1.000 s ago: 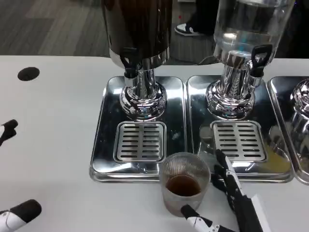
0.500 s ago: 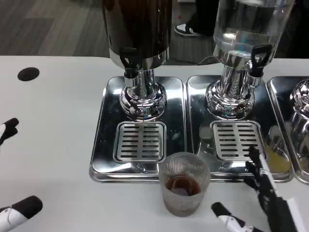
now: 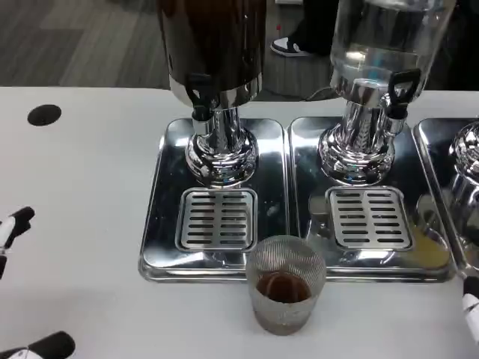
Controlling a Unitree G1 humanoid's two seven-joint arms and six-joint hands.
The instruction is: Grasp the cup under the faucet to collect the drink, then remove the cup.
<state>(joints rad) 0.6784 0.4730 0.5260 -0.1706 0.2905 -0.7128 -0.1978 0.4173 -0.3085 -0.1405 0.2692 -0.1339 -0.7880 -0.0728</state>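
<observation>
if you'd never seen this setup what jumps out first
The ribbed clear cup with a little dark drink in it stands alone on the white table, just in front of the shiny metal drip trays. Behind it rise two dispensers on chrome bases: a dark one on the left tray and a clear one on the tray to its right, each with a black tap.

You had bright, even overhead light. Glare streaked the chrome trays. The counter showed only soft shadows.
</observation>
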